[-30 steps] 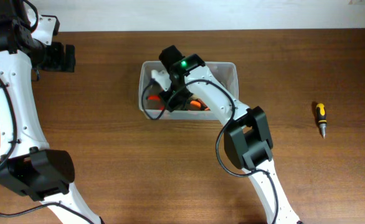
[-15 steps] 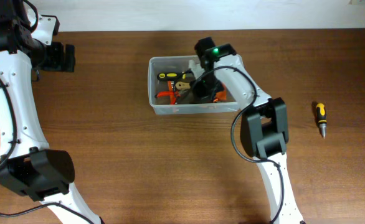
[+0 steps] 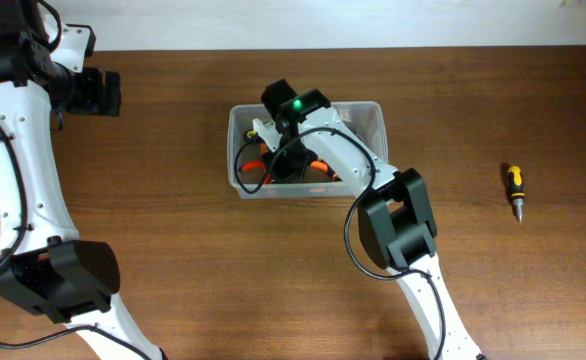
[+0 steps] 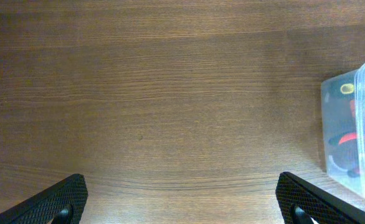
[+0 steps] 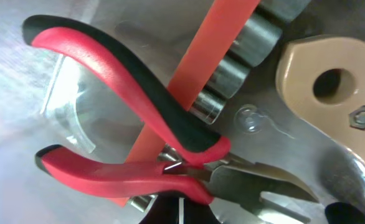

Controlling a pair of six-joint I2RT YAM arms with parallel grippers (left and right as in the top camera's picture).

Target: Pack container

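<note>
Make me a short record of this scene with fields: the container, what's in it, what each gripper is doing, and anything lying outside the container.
container: clear tub, upright on the table
contents seen: red-and-black pliers, orange socket rail, tan part with a round hole
right gripper: down inside the container; open or shut cannot be told
left gripper: open, empty, above the table to the left of the container
outside: yellow-and-black screwdriver on the table, well to the right of the container

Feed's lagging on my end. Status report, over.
Left gripper open, empty. Right gripper inside container, over pliers; jaws unreadable. Screwdriver out on table, far right. Nothing blocking it.
</note>
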